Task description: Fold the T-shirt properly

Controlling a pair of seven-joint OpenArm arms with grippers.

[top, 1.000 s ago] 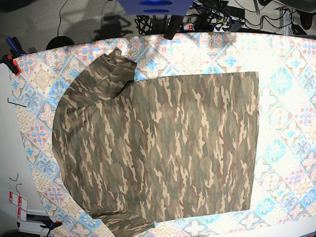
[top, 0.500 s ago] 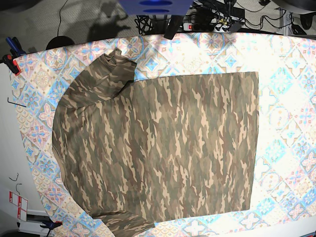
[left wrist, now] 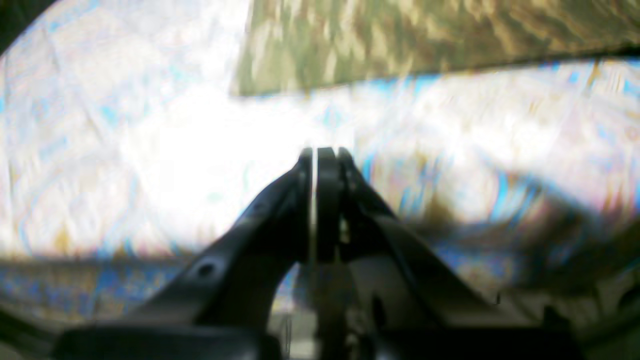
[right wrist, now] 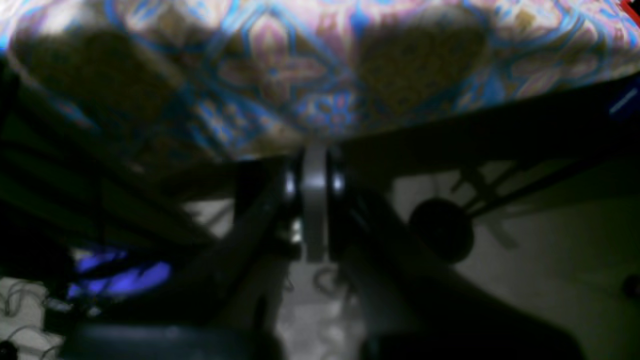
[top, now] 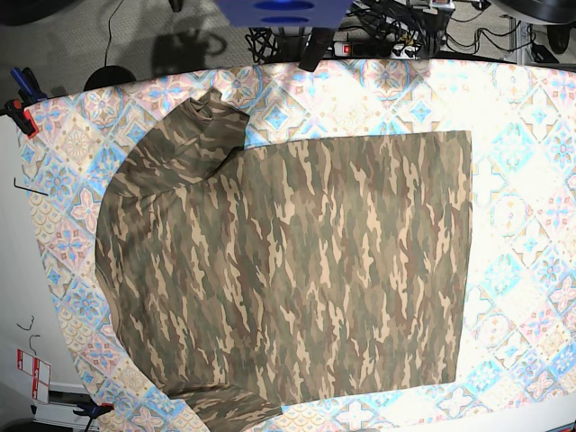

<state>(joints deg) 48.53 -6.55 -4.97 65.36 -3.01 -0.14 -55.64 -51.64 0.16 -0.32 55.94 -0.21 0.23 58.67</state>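
Note:
The camouflage T-shirt [top: 288,270] lies spread flat on the patterned tablecloth [top: 522,225] in the base view, hem to the right, one sleeve [top: 202,135] at the upper left. The tip of my left arm shows at the top right of the base view. Through the left wrist camera, blurred, my left gripper [left wrist: 320,155] is shut with nothing in it, above the tablecloth [left wrist: 150,150], and a corner of the T-shirt [left wrist: 400,40] lies beyond it. My right gripper [right wrist: 315,160] is shut and empty at the table's edge, with the tablecloth [right wrist: 280,70] above it in the picture.
Cables and a power strip [top: 387,36] lie on the floor behind the table. A clamp [top: 18,108] grips the table's left corner. A dark stand [right wrist: 440,225] and the floor show under the table edge in the right wrist view.
The T-shirt lies as before. The shadow on the floor behind the table has shifted slightly.

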